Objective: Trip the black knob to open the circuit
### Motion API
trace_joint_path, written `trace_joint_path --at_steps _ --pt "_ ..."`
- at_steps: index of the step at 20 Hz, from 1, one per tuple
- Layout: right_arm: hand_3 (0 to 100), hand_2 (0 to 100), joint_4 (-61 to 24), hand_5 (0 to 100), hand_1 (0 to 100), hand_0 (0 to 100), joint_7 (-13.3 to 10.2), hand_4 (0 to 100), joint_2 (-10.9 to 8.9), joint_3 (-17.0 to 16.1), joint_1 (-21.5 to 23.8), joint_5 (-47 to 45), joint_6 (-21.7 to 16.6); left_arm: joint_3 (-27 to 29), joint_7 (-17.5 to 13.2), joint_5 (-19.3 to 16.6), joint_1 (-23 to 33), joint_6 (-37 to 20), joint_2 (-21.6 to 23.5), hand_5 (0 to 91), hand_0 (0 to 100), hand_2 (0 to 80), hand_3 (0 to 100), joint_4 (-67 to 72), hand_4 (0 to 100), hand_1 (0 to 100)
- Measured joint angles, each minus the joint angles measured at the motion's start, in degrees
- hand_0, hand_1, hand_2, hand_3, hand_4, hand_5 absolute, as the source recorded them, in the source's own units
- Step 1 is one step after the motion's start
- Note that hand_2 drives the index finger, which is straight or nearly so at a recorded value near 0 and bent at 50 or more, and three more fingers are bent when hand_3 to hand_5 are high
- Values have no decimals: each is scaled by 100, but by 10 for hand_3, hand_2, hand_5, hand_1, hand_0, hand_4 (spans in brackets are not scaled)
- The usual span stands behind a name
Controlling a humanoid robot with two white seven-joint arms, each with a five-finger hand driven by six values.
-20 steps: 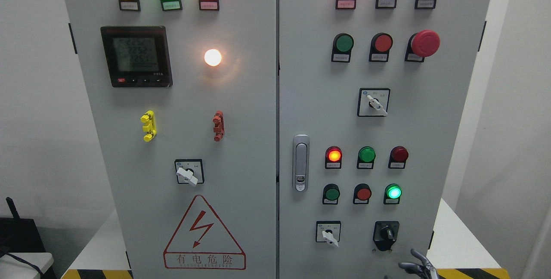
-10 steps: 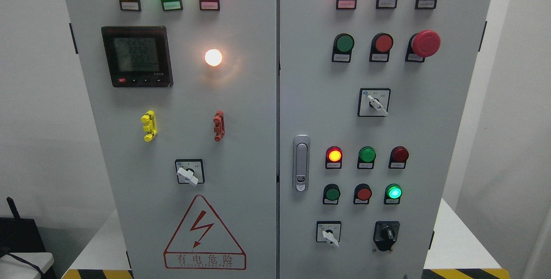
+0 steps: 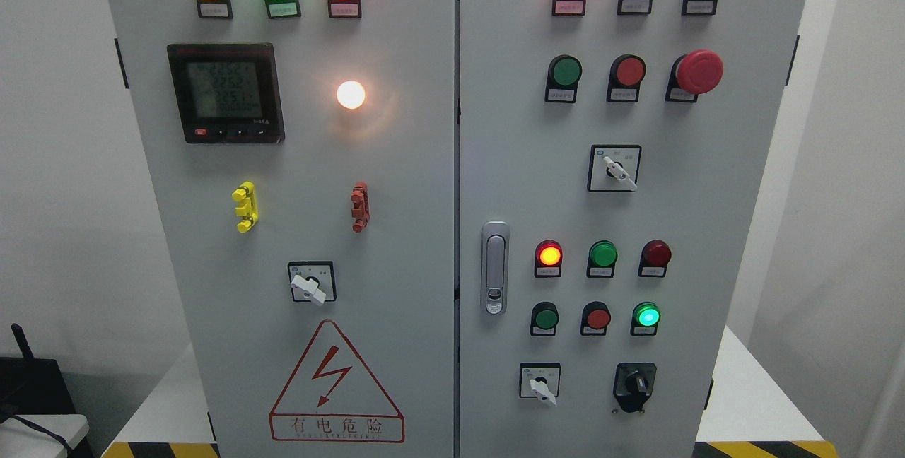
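Grey cabinet [image 3: 396, 182] sits on a white surface [image 3: 749, 394] against plain white walls. Black knob [image 3: 635, 384] is low on the right door. Neither hand is showing, so can't tell their state.

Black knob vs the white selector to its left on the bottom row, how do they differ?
The black knob is all black on a black housing; the white selector has a white lever on a white, black-framed plate. The black knob's handle stands roughly upright; the white selector's lever slants down to the right. Both are rotary switches on the right door's bottom row, with no hand on either.
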Motion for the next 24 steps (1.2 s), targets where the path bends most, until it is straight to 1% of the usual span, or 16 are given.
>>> trace_joint_path --at_steps 5,9,13,24 --pt "125 0 -174 185 137 0 22 162 -93 6 235 -148 -52 0 0 0 0 0 0 0 120 0 0 0 0 389" --pt "128 0 -268 192 128 0 204 166 -143 49 314 -344 -57 0 0 0 0 0 0 0 120 0 0 0 0 389" --pt "132 0 -331 192 121 0 297 169 -179 81 339 -522 -57 0 0 0 0 0 0 0 120 0 0 0 0 389" --pt "150 0 -418 196 113 0 327 181 -226 130 348 -744 -29 0 0 0 0 0 0 0 120 0 0 0 0 389"
